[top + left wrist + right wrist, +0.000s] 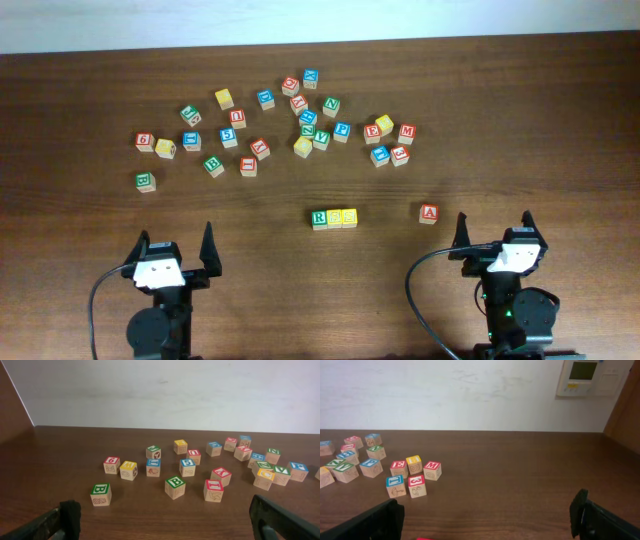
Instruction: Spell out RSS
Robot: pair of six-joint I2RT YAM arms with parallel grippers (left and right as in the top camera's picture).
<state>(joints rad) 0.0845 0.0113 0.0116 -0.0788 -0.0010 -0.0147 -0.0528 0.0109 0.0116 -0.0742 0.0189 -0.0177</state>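
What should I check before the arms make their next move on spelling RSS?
1. R cube sits at the row's left end: ok.
2. Middle yellow cube and end yellow cube follow in line, side by side: ok.
3. Both yellow cubes read S: cannot tell, too small.
4. Left gripper open, holding nothing: ok.
5. Right gripper open, holding nothing: ok.
6. Red A cube stands apart from the row: ok.

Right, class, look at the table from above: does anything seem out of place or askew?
Mostly no. The R cube and two yellow cubes sit in a straight, touching row. Only the red A cube stands alone to their right, apart from the scattered blocks behind.
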